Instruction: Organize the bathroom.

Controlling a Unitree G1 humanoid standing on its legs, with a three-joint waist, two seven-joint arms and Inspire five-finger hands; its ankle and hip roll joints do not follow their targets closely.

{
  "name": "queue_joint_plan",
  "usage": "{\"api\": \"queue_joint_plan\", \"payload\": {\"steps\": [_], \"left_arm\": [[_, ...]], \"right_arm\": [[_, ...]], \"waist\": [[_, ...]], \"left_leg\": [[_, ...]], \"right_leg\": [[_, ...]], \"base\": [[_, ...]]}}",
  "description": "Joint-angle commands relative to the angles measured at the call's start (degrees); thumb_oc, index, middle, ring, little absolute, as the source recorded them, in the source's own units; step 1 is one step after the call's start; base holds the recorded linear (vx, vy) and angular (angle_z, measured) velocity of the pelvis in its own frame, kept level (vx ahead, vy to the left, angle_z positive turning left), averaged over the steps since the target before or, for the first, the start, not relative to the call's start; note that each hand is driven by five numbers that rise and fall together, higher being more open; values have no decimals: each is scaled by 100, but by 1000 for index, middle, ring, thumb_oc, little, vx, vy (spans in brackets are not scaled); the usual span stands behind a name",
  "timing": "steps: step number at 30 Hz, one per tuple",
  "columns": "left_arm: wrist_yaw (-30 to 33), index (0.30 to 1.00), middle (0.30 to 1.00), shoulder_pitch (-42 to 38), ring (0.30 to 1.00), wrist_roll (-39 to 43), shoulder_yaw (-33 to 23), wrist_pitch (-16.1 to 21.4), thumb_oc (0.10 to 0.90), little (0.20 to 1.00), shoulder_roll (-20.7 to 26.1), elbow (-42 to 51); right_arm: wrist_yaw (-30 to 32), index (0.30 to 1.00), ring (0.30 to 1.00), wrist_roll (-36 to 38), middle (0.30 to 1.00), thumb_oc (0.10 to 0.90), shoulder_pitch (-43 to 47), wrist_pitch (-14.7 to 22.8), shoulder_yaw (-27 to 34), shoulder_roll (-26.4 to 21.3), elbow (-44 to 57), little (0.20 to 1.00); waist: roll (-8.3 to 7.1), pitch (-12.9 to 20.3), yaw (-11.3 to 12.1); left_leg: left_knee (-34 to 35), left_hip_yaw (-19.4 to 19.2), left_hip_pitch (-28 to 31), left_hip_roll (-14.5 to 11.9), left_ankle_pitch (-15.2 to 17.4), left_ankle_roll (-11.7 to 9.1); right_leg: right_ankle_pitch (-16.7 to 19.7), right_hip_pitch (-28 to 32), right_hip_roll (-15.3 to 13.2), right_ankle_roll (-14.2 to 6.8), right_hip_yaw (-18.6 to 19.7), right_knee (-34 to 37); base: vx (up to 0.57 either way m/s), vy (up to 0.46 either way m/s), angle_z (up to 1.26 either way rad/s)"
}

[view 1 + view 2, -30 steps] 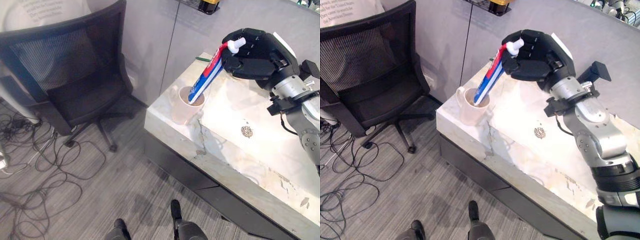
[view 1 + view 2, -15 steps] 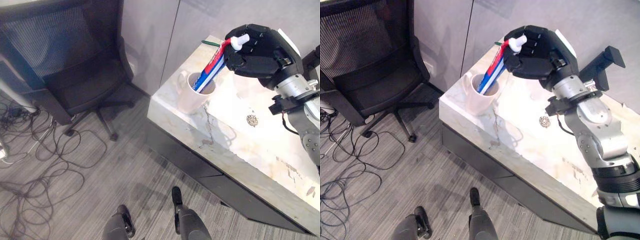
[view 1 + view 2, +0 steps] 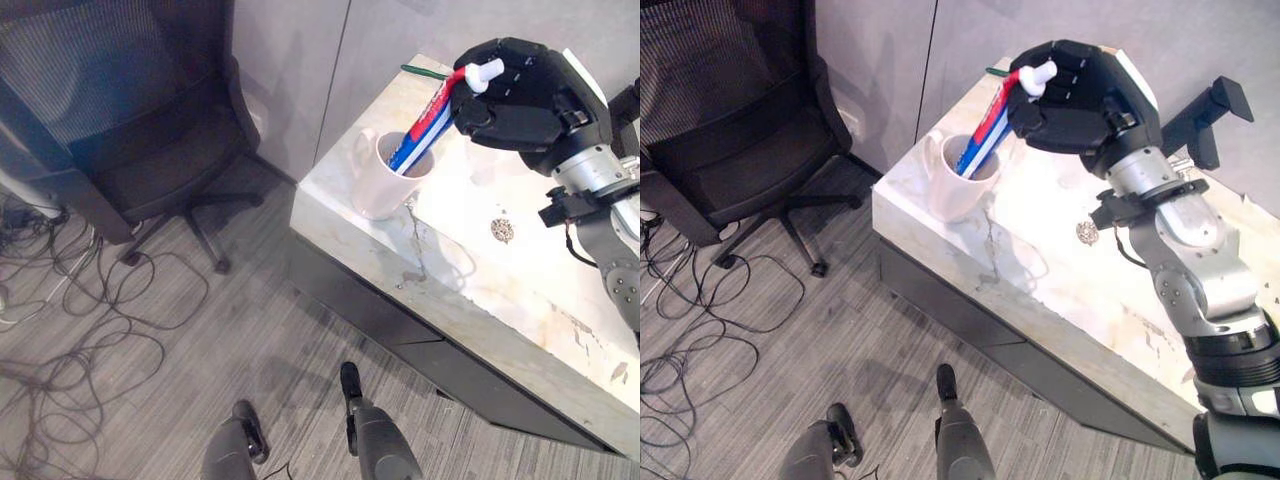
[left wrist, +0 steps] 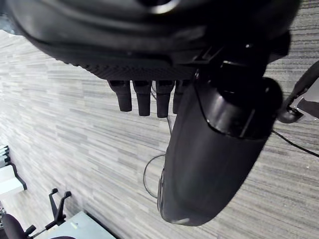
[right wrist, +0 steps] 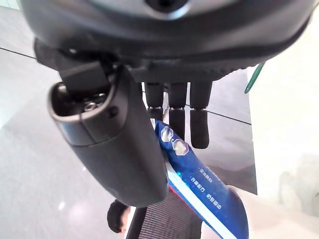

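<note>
A toothpaste tube (image 3: pixel 425 128) is pinched near its white cap by the curled fingers and thumb of the right hand (image 3: pixel 525 95), with its lower end set inside the white mug (image 3: pixel 388 178). The mug is stood at the corner of the marble counter (image 3: pixel 480 270), a green toothbrush (image 3: pixel 424 71) behind it. The left hand (image 4: pixel 219 144) is seen above grey floor (image 4: pixel 75 129), fingers relaxed, nothing held.

Toothpaste tube lowered into the mug at the counter's corner

The right hand (image 3: pixel 525 95), fingers curled round the toothpaste tube (image 3: pixel 430 118), holds it tilted, its lower end inside the white mug (image 3: pixel 385 185) on the marble counter (image 3: pixel 470 270); a black office chair (image 3: pixel 120 150) stands at nine o'clock.
</note>
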State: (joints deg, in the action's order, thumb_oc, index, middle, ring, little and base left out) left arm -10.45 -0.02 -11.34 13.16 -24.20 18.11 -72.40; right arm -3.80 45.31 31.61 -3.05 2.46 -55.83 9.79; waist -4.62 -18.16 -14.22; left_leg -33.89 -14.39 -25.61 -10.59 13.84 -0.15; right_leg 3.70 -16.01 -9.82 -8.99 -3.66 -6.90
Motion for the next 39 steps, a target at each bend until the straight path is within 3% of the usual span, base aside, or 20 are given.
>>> {"api": "queue_joint_plan", "payload": {"steps": [1,5,11,17,18,20,26,28,29,31,32,39], "left_arm": [[-81,900,900,449,900,52,128,-490,800,900,314,-293],[-104,900,900,413,900,43,152,-523,800,900,301,-273],[-97,900,900,383,900,81,202,-526,800,900,308,-262],[-98,900,900,337,900,83,209,-569,800,900,336,-234],[-98,900,900,329,900,163,294,-650,800,900,319,-164],[-131,900,900,286,900,186,330,-804,800,900,308,-56],[-261,900,900,-87,900,192,428,-1533,800,900,317,164],[-250,900,900,-238,900,231,479,-1805,800,900,294,185],[-250,900,900,-238,900,231,479,-1805,800,900,294,185],[-210,900,900,-346,900,292,536,-2000,800,900,268,188],[-208,900,900,-374,900,304,556,-2057,800,900,272,197],[-134,900,900,-552,900,434,636,-2289,800,900,215,186]], "right_arm": [[223,300,300,134,300,400,479,814,891,-259,419,300],[231,314,314,156,314,409,488,751,872,-280,429,314],[228,474,474,107,474,516,502,740,833,-197,405,474],[293,500,500,90,500,533,543,735,798,-176,418,500],[316,535,535,137,535,557,554,737,764,-223,414,535],[270,542,542,170,542,562,534,760,775,-239,372,542],[109,578,578,409,578,585,517,761,871,-220,181,578],[91,695,695,500,695,664,467,735,914,-161,191,695],[91,695,695,500,695,664,467,735,914,-161,191,695],[66,869,869,540,869,780,389,724,967,-106,207,869],[81,900,900,560,900,800,374,732,958,-101,218,900],[112,900,900,661,900,800,359,651,960,-65,275,900]], "waist": [[-116,425,58],[-119,414,47],[-110,330,51],[-93,262,44],[-71,239,42],[-64,233,34],[-181,315,1],[-242,362,-26],[-242,362,-26],[-298,391,-52],[-316,394,-57],[-397,416,-102]], "left_leg": [[-94,274,219,-359,100,-432],[-145,274,201,-364,137,-415],[-226,287,136,-368,182,-382],[-229,287,132,-338,198,-367],[-246,254,152,-359,189,-350],[-259,237,168,-364,209,-330],[-261,252,209,-397,268,-277],[-270,259,203,-425,279,-273],[-270,259,203,-425,279,-273],[-252,252,229,-451,280,-276],[-259,253,231,-462,284,-274],[-274,242,240,-506,307,-273]], "right_leg": [[-455,-48,-86,-242,530,-446],[-453,-70,-84,-242,534,-461],[-439,-166,-86,-236,554,-526],[-433,-215,-83,-236,585,-546],[-419,-218,-83,-243,578,-578],[-432,-214,-86,-253,580,-595],[-423,-159,-6,-270,551,-557],[-409,-143,30,-274,549,-533],[-409,-143,30,-274,549,-533],[-395,-105,61,-275,545,-495],[-392,-97,71,-277,546,-494],[-366,-57,123,-277,579,-447]], "base": [[0,0,0],[0,0,0],[-5,2,0],[0,0,0],[0,0,0],[0,0,0],[15,-60,0],[12,-92,-1],[13,-85,-2],[10,-71,-4],[4,-36,-1],[1,-24,0]]}}
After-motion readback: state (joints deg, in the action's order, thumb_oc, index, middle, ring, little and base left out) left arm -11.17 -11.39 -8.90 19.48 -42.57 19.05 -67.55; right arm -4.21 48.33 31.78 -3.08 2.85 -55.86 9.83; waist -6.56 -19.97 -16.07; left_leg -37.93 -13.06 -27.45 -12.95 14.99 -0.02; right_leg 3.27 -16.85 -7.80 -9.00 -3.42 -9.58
